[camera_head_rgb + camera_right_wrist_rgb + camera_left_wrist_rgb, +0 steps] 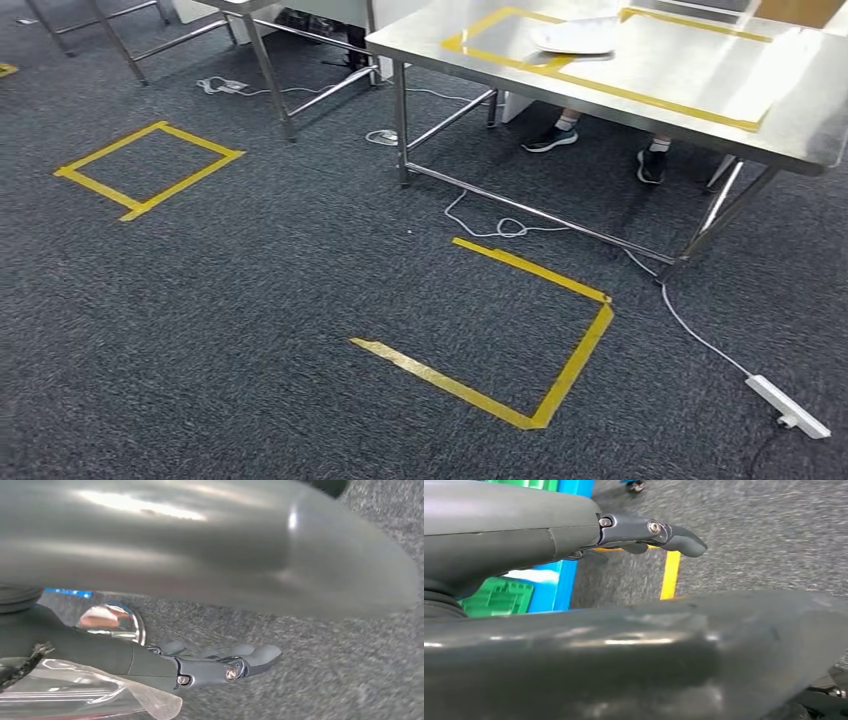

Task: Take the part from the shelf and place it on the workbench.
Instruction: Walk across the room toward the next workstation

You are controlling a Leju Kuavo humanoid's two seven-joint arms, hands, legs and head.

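The steel workbench (700, 90) stands ahead at the upper right, marked with a yellow tape rectangle (600, 80). A white flat object (575, 38) lies on it inside the tape. In the right wrist view my right hand (200, 665) hangs over the carpet. A shiny round thing and clear plastic show beyond it, and it holds nothing between the thumb and the fingers (250, 657), which are stretched out. My left hand (649, 532) holds nothing, its fingers extended above the carpet.
Yellow tape squares mark the carpet in front of the bench (520, 340) and at the left (150, 168). A white power strip (790, 405) and cable (690, 330) trail near the bench leg. A person's shoes (550, 138) show under the bench. Blue and green crates (499, 597) lie behind.
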